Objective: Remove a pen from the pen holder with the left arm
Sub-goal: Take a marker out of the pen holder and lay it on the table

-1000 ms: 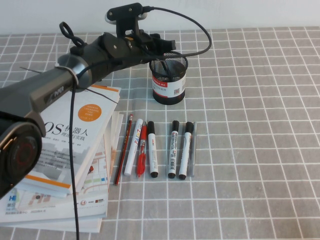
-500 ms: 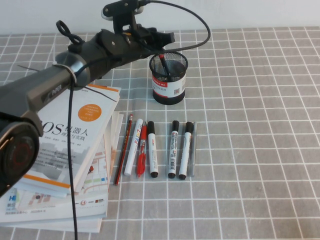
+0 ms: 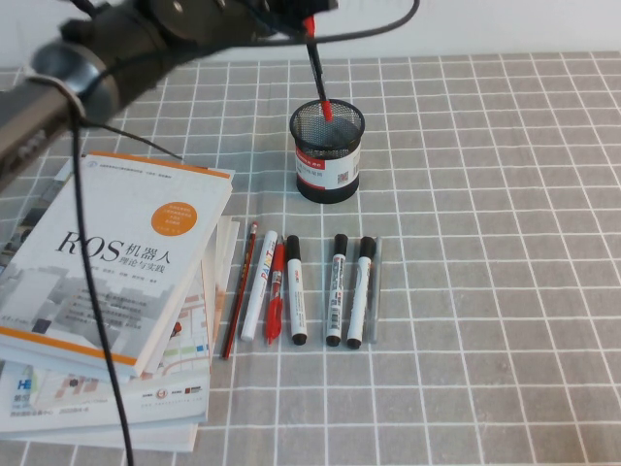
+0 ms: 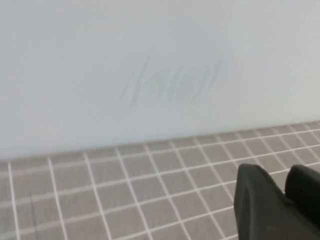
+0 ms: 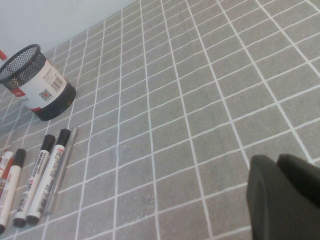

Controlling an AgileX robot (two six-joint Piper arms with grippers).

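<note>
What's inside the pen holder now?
Only the red tip of the pen, gripped by the left claw above the pen holder; its wall hides the bottom. Right claw sits shut over bare tiles.

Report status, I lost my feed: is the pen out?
Left gripper shut on pen, high above pen holder. Pen's lower end at rim. Right gripper shut, parked. Nothing blocking.

On top book (image 3: 116, 291) cover: "ROS" in large dark letters, Chinese characters beside it. On holder (image 3: 328, 173) label: square code, small print unreadable.
</note>
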